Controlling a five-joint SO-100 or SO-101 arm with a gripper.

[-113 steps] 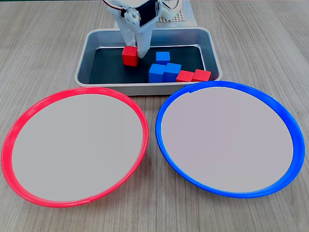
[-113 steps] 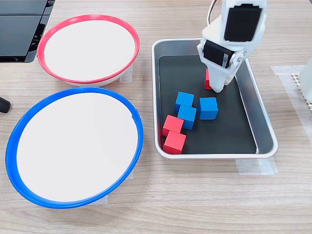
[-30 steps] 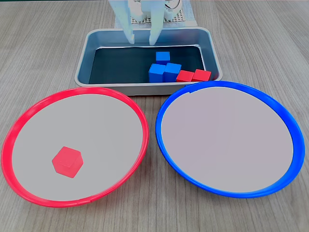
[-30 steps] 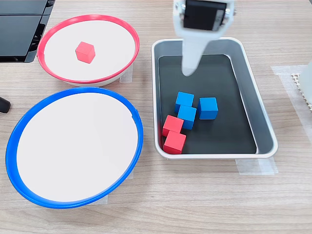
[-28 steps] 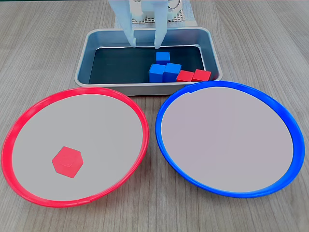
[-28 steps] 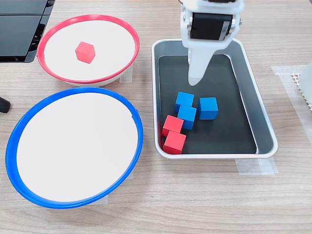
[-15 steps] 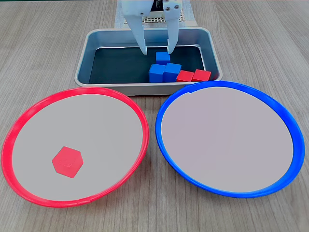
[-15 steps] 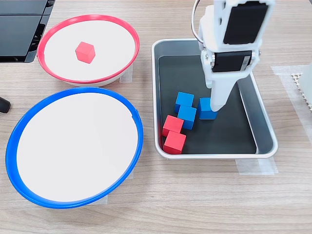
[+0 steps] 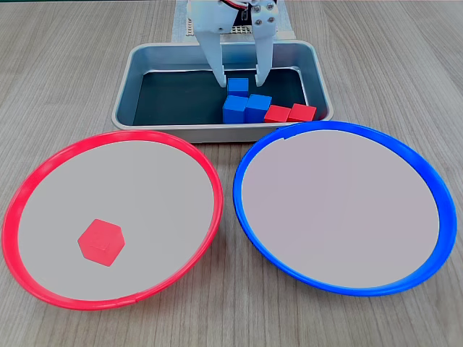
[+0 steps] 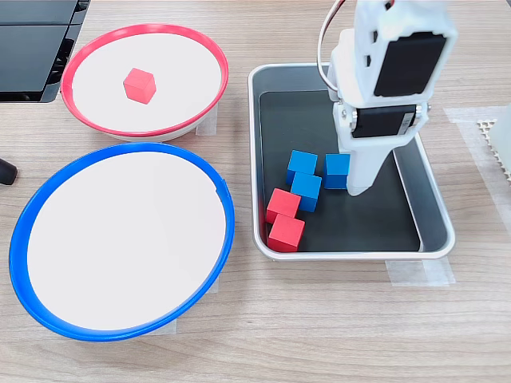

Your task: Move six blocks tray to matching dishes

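Note:
My gripper point(image 9: 240, 84) is open and lowered into the grey tray point(image 9: 129, 72), its white fingers point(image 9: 219, 69) standing on either side of a blue block point(image 9: 237, 87). In the other fixed view one finger point(image 10: 357, 185) partly hides that block point(image 10: 335, 170). Two more blue blocks point(image 9: 234, 110) point(image 9: 258, 107) and two red blocks point(image 9: 276, 113) point(image 9: 302, 112) sit by the tray's near wall. One red block point(image 9: 100, 242) lies in the red-rimmed dish point(image 9: 16, 210). The blue-rimmed dish point(image 9: 435, 189) holds nothing.
The two dishes lie side by side in front of the tray on a wooden table. A black device point(image 10: 32, 40) sits by the red dish, and a white mesh plate point(image 10: 499, 144) lies beyond the tray. Tape point(image 10: 419, 273) holds the tray down.
A red block went from the tray into the red dish. Over the last second the open gripper moved along the tray and came down around a blue block, which shifted slightly.

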